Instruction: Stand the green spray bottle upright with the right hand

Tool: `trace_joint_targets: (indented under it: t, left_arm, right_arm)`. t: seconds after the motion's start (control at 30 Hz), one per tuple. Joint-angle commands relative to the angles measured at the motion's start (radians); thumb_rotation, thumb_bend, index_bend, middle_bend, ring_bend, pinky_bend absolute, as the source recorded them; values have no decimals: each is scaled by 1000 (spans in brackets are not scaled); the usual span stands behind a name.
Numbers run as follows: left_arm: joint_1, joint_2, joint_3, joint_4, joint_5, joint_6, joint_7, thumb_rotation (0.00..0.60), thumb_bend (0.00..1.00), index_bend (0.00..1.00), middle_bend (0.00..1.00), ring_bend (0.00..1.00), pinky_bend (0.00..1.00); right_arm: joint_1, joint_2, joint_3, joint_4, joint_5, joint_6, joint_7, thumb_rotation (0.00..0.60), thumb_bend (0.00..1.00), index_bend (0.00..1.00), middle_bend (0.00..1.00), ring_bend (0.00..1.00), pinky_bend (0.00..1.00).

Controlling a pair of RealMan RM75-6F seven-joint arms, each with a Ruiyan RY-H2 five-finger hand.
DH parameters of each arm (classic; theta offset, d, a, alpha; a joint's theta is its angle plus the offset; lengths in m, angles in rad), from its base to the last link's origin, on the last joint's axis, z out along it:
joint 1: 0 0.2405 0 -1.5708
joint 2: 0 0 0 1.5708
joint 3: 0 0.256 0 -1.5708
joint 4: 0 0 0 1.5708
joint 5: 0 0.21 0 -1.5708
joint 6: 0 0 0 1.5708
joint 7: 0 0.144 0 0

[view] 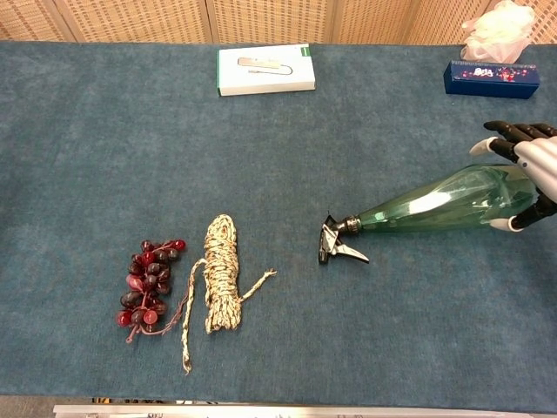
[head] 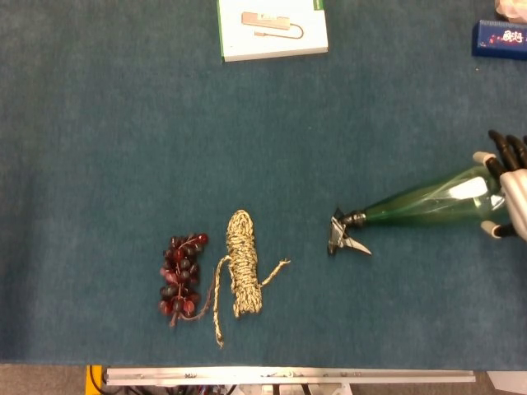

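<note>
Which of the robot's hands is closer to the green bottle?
Right. The right hand is open at the green spray bottle's base; the left hand is in neither view.

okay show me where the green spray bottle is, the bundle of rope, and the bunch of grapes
green spray bottle (view: 435, 207), chest view, middle of its green body.
bundle of rope (view: 221, 274), chest view, middle of the coil.
bunch of grapes (head: 181, 274), head view, centre of the cluster.
</note>
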Motion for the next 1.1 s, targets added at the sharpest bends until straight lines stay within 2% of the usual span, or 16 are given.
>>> trace_joint_targets:
  t: [0.03,0.23,0.53,0.73,1.1]
  left_arm:
    - [0,0,0,0,0,0,0,600,904,0,0,0,336]
    - [0,0,0,1,0,0,0,600,904,0,0,0,336]
    - [0,0,0,0,0,0,0,600,904,0,0,0,336]
    - [0,0,0,0,0,0,0,600,904,0,0,0,336]
    - [0,0,0,0,-1,-1,0,600,903,0,0,0,336]
  right_arm:
    - [3,0,6,11,9,4,-7,600,0,219,0,0,42]
    - [6,8,15,14,23,9,-3,600,0,219,0,0,42]
    - [24,73,-9,-116,30,-33,-30,600,0,219,0,0,42]
    - [71,82,-14,-184,65,-79,-119,600,0,219,0,0,42]
    - [193,27,-3,-209,223,-154,-316,600,0,219,19,0,42]
